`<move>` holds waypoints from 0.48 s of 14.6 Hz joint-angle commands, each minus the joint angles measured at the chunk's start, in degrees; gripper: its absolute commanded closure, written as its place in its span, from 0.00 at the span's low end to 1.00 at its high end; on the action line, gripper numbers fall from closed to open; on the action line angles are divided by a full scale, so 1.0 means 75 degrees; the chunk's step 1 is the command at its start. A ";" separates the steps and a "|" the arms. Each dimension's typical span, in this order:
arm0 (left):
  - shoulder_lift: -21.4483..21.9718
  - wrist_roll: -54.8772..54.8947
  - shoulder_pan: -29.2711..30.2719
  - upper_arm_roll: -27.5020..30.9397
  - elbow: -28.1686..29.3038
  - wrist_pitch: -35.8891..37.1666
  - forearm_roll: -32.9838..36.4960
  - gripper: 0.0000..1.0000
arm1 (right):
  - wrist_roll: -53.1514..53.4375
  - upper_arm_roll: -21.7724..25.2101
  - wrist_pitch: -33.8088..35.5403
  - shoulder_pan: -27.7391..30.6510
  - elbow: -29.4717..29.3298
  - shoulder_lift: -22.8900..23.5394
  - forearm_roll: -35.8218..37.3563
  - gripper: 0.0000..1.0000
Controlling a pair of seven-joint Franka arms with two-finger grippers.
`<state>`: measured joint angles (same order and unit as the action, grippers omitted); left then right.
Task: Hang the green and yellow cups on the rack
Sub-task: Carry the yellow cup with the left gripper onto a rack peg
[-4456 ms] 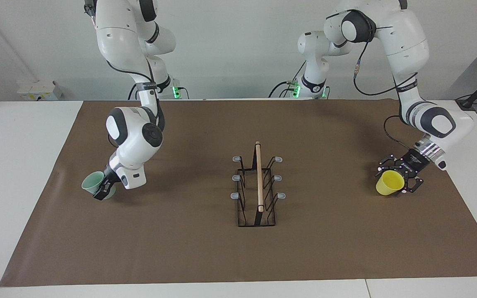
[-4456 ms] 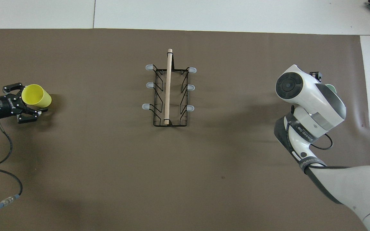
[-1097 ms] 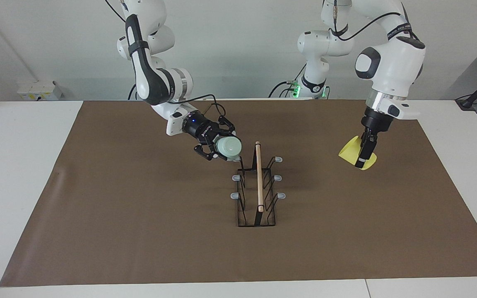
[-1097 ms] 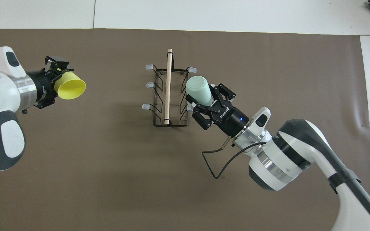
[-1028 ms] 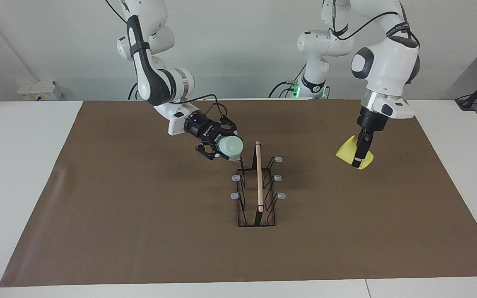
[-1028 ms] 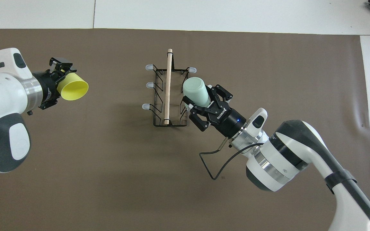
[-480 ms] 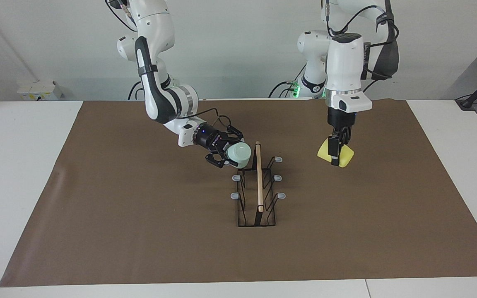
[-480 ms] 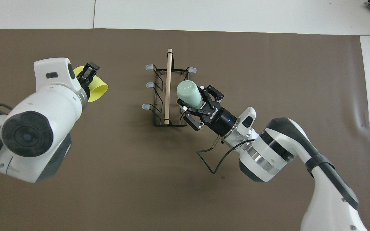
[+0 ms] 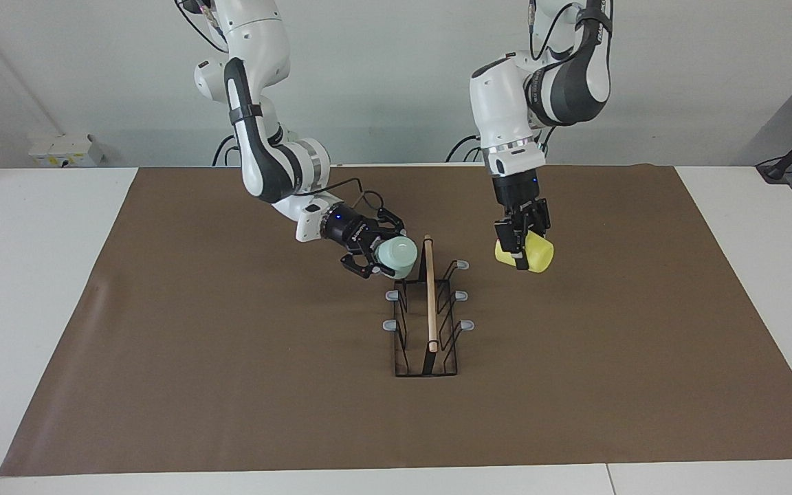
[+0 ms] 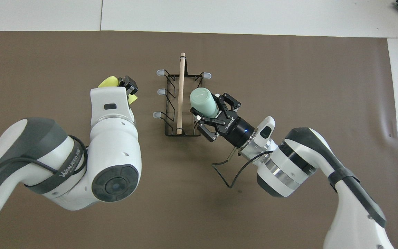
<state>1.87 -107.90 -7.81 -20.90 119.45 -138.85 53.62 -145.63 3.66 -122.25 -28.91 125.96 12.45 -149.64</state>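
The black wire rack with its wooden rod stands mid-table; it also shows in the overhead view. My right gripper is shut on the mint green cup, tilted with its base up, at the rack's prong nearest the robots on the right arm's side, which it hides. The overhead view shows this gripper and cup too. My left gripper is shut on the yellow cup and holds it tilted in the air over the mat beside the rack, toward the left arm's end. In the overhead view the left arm hides most of that cup.
A brown mat covers the white table. A black cable loops from the right wrist over the mat. The rack's other prongs are bare.
The left arm has swung the yellow cup in from its end of the table to close beside the rack and turned it. The right gripper has brought the green cup onto the rack's near prong.
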 commanded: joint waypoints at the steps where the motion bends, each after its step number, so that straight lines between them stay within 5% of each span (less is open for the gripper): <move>1: -0.0155 -0.1008 -0.0002 -0.0469 0.0022 0.0513 0.1050 1.00 | -0.0528 -0.0066 -0.0071 -0.0024 0.0068 0.0051 -0.0884 1.00; 7: -0.0400 -0.2274 -0.0025 -0.1090 0.0057 0.1436 0.2515 1.00 | -0.0551 -0.0066 -0.0153 -0.0001 0.0057 0.0309 -0.0462 1.00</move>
<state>0.12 -120.05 -7.84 -27.50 119.62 -131.41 67.34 -146.45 3.57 -122.83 -28.95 126.24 14.04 -148.66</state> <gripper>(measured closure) 0.317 0.304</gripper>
